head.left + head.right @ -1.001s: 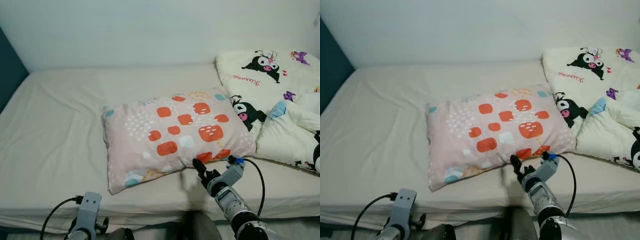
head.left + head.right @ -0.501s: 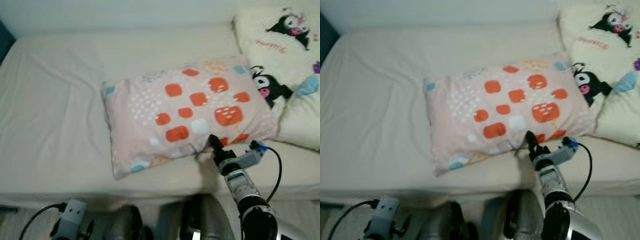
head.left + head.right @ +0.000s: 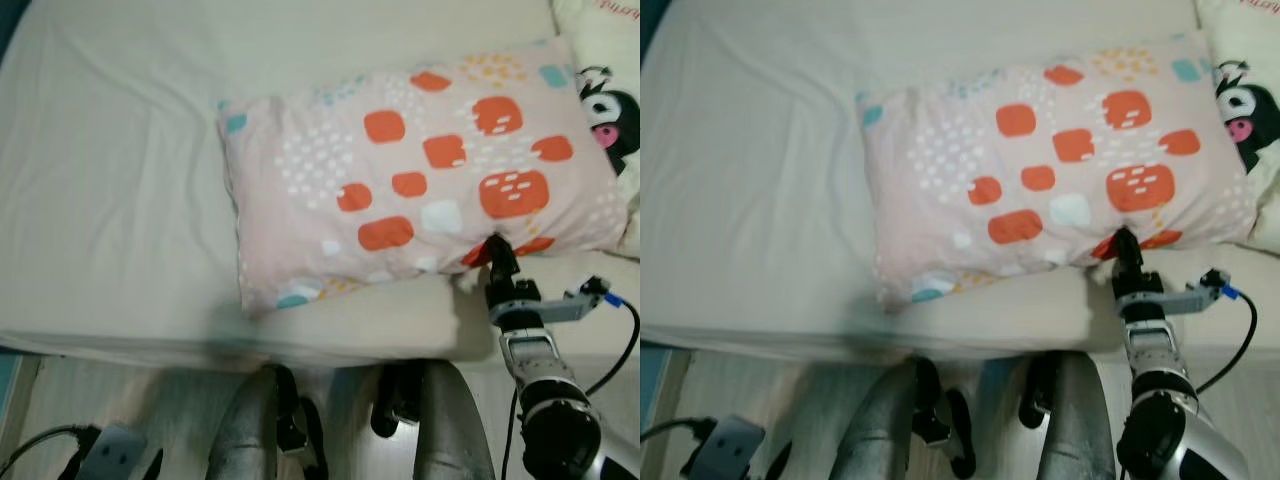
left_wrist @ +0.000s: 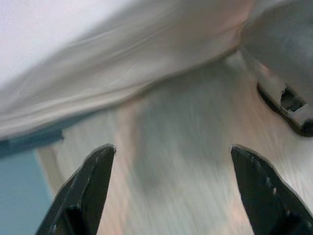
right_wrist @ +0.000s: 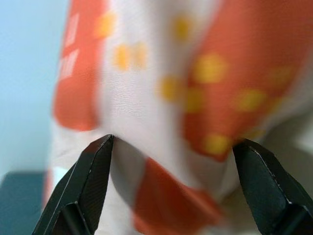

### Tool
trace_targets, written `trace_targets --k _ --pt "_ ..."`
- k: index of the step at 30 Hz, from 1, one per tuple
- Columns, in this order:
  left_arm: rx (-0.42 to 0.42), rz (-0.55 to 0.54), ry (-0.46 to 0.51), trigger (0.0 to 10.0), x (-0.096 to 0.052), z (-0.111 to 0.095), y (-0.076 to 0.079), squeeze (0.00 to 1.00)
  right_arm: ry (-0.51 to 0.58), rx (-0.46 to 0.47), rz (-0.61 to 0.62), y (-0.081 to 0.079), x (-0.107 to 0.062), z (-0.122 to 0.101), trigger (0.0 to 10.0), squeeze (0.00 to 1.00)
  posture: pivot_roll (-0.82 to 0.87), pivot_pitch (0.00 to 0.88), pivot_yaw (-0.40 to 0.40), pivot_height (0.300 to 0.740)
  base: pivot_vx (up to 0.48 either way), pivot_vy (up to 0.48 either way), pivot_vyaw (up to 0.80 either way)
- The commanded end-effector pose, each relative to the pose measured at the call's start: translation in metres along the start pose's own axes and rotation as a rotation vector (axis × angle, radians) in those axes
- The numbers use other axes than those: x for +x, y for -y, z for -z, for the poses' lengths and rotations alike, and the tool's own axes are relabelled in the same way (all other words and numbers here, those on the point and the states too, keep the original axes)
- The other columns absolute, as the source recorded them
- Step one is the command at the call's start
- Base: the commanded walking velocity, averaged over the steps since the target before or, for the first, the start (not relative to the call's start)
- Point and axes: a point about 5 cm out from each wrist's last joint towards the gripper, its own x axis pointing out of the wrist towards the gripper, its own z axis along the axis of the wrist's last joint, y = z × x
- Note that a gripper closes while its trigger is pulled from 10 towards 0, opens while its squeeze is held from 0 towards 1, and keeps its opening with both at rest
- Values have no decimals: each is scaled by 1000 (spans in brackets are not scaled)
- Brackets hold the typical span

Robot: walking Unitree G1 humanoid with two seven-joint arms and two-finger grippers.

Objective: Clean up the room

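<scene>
Pillow (image 3: pixel 420 180) flat on the bed (image 3: pixel 110 170), lying right of the bed's middle, long side roughly along the bed's near edge and turned slightly askew. Just right of the pillow, touching its far right end: printed comforter (image 3: pixel 615 110), also on the bed. At the pillow's near right edge: right gripper (image 3: pixel 497 252), fingertips (image 5: pixel 90 166) spread against the pillow's fabric. Before the pillow and off the bed's near edge, well to the left: left gripper (image 4: pixel 171 196), high over the floor (image 4: pixel 186 161), fingers apart.
</scene>
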Motion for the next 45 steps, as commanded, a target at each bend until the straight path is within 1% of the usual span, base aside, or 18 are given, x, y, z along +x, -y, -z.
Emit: trace_targets --k 1,5,9,12,16,17,18,19,20,24,28,31,34,37,40,42,43,45 --pt "11 27 -87 10000 -17 14 3 0 -36 25 -44 1 -5 6 10000 0 286 651 143 631 0 0 0" --pt "20 46 -92 10000 -20 13 8 0 -51 29 -61 -3 -1 7 10000 0 286 654 142 631 0 0 0" --pt "20 55 -98 10000 -23 10 11 0 -78 28 7 -3 5 14 10000 0 290 660 139 631 0 0 0" --pt "21 59 -104 10000 -25 4 11 0 -143 41 120 -5 14 29 10000 0 300 660 139 631 0 0 0" --pt "28 57 -109 10000 -26 2 10 0 -215 30 109 -14 23 43 10000 0 311 658 136 631 0 0 0" --pt "33 52 -114 10000 -27 1 7 0 -261 40 31 -28 33 51 10000 0 314 657 132 631 0 0 0" --pt "33 52 -114 10000 -27 1 7 0 -261 40 31 -28 33 51 10000 0 314 657 132 631 0 0 0" --pt "34 49 -115 10000 -28 0 6 0 -278 42 -21 -36 39 53 2980 0 312 656 129 631 0 0 0" --pt "35 46 -116 10000 -28 0 6 0 -290 38 -52 -41 43 54 0 0 311 656 128 631 0 0 0" --pt "34 41 -119 10000 -27 0 7 0 -304 15 -63 -47 48 56 0 0 305 652 117 631 0 0 0" --pt "29 39 -125 10000 -24 -1 10 0 -305 -43 24 -43 50 56 0 0 294 640 104 631 0 0 0" --pt "28 38 -114 10000 -12 -3 15 0 -284 -86 62 -39 49 49 0 0 280 598 90 631 0 0 0" --pt "27 36 -111 10000 -9 -4 15 0 -275 -89 55 -40 50 47 0 0 278 593 88 631 0 0 0" --pt "26 23 -92 10000 6 -7 14 0 -230 -118 7 -52 62 35 0 0 252 547 71 631 0 0 0" --pt "18 2 -63 10000 27 -14 13 0 -195 -157 -75 -74 79 23 0 0 210 480 45 631 0 0 0" --pt "13 -6 -45 10000 44 -19 14 0 -186 -182 -98 -85 87 23 0 0 182 436 33 631 0 0 0" --pt "13 -6 -45 10000 44 -19 14 0 -186 -182 -98 -85 87 23 0 0 182 436 33 631 0 0 0" --pt "-3 -17 -17 10000 67 -29 17 0 -210 -248 -97 -93 93 32 0 0 137 356 23 631 0 0 0"
